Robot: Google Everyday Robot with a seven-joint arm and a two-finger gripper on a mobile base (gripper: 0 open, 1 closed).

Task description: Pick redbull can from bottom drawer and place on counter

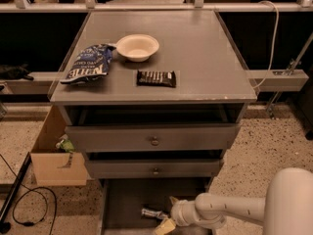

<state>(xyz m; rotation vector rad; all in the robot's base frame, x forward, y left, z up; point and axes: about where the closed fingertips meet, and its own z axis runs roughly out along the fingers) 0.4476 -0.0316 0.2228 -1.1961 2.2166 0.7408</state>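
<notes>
The gripper (167, 213) sits low in the bottom drawer (124, 199), near its front right, with its jaws spread. One pale fingertip (171, 199) shows toward the back of the drawer and the other (164, 226) toward the front. The redbull can (153, 213) lies on its side on the dark drawer floor. Its right end reaches into the gap between the two fingertips, and the rest of it sticks out to the left of them. Whether either finger touches the can cannot be told. The white arm (234, 209) runs off to the right from the gripper, ending at a broad rounded part in the lower right corner.

Above the open drawer are two grey drawer fronts, each with a small round knob: the middle one (155, 169) is pulled out a little and the top one (152, 137) a little further. On top is the counter (195, 43), a wide grey surface with worn edges. A pale bowl (137, 46) stands left of its middle. A blue chip bag (88, 65) lies just beside the bowl on its left. A dark candy bar (156, 78) lies near the front edge. On the speckled floor to the left of the cabinet is an open cardboard box (51, 160), and a black cable (29, 204) loops in front of it.
</notes>
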